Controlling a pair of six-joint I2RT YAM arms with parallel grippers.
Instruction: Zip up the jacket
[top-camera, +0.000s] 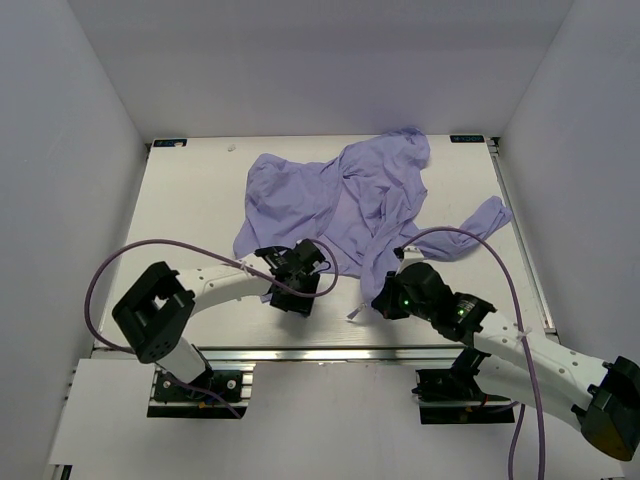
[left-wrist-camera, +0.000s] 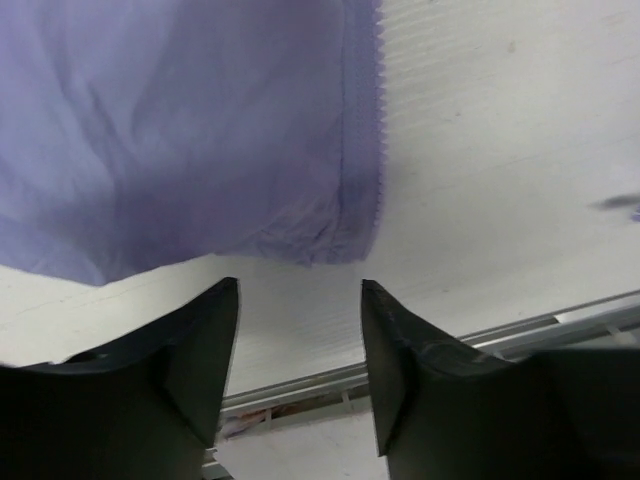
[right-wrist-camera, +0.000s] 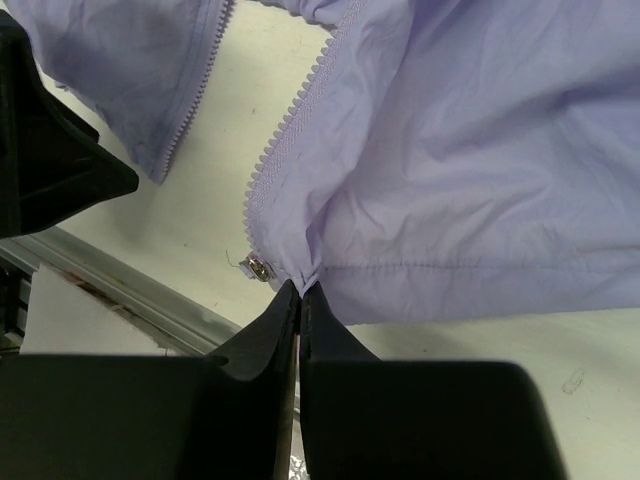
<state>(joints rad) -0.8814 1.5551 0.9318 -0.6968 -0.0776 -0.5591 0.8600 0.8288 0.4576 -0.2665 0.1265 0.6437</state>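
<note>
The top external camera is looking steeply down from above and behind the two arm bases (top-camera: 195, 385), taking in the whole white table (top-camera: 190, 200), the enclosure walls (top-camera: 70, 150) and the spread jacket (top-camera: 340, 195) from well back. The left wrist camera is riding low over the tabletop, peering out past the left gripper (left-wrist-camera: 300, 290) at the jacket's hem corner close ahead, with the table's metal edge rail (left-wrist-camera: 560, 325) crossing below. The right wrist camera is sitting closer still, facing along the right gripper (right-wrist-camera: 299, 295) onto the zipper teeth (right-wrist-camera: 290, 125). Both wrist views are sharing the jacket's near hem and that rail, which the overhead view is also covering.
</note>
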